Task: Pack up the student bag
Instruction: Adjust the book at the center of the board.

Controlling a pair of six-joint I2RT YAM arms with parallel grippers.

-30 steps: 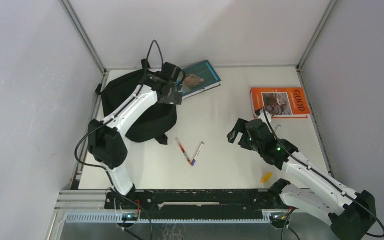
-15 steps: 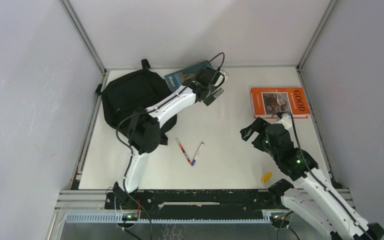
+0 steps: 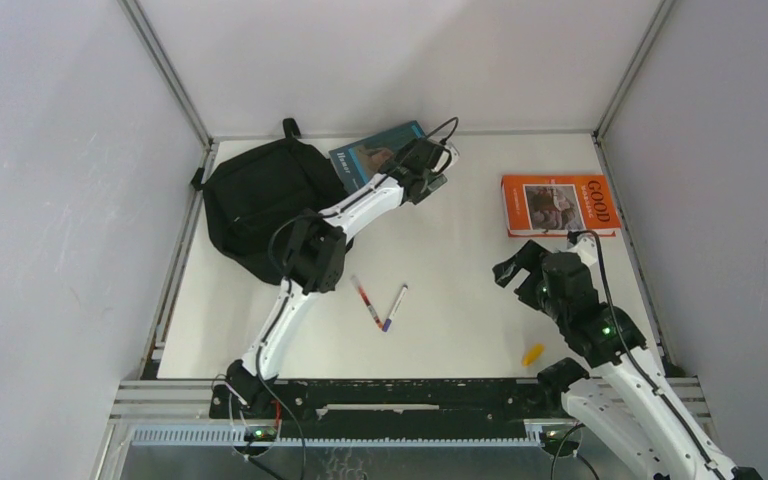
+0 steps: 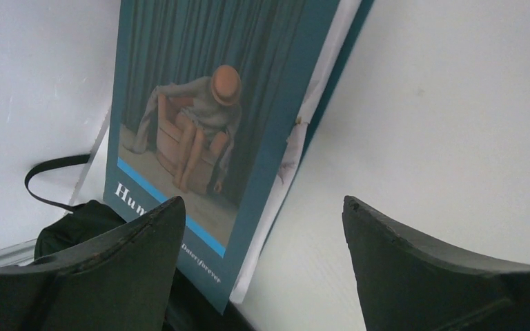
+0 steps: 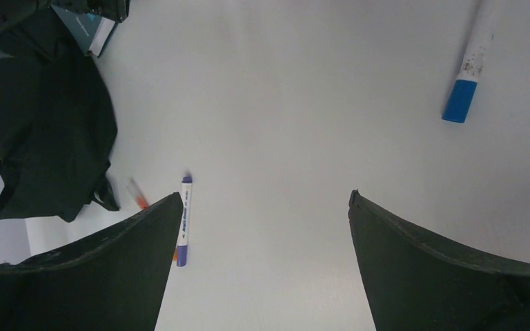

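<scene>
The student bag (image 3: 260, 195) is a black fabric backpack lying flat at the back left; it also shows in the right wrist view (image 5: 41, 124). A teal book (image 3: 375, 152) leans with one end on the bag's right edge. My left gripper (image 3: 422, 178) is open and empty just right of that book; in the left wrist view the book (image 4: 228, 124) lies between and beyond the open fingers (image 4: 262, 207). My right gripper (image 3: 513, 265) is open and empty above bare table (image 5: 266, 200), below the orange book (image 3: 558, 205).
A red-marked pen (image 3: 365, 300) and a purple-capped marker (image 3: 395, 307) lie mid-table; both show in the right wrist view, the marker (image 5: 183, 221) and the pen (image 5: 136, 193). A blue-capped marker (image 5: 469, 62) lies farther right. A small yellow item (image 3: 532, 354) sits near the front edge.
My left gripper swung from over the bag to the right side of the teal book. My right gripper drew back to the right, closer to the orange book.
</scene>
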